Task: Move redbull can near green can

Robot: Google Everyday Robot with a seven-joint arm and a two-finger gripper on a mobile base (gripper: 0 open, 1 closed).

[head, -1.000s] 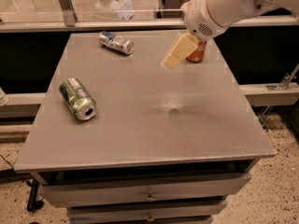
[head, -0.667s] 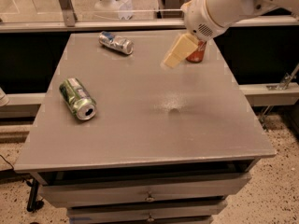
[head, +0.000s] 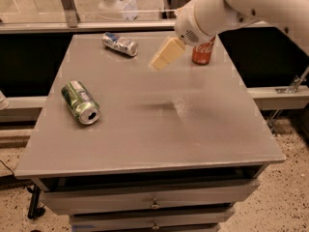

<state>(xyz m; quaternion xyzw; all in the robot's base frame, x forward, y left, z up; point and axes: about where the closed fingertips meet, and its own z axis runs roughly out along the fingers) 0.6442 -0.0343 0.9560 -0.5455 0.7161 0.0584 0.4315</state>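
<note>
The redbull can (head: 119,44), slim silver and blue, lies on its side at the back left of the grey table (head: 193,129). The green can (head: 80,102) lies on its side near the left edge, its silver top facing the front right. My gripper (head: 164,56), cream-coloured on a white arm, hangs above the back middle of the table. It is to the right of the redbull can and apart from it. It holds nothing that I can see.
A red Coca-Cola can (head: 203,51) stands upright at the back right, partly hidden by my arm. The table has drawers (head: 154,202) below its front edge. A glass partition with a rail (head: 72,25) runs behind the table.
My gripper has moved to the left, closer to the redbull can. The cans have not moved.
</note>
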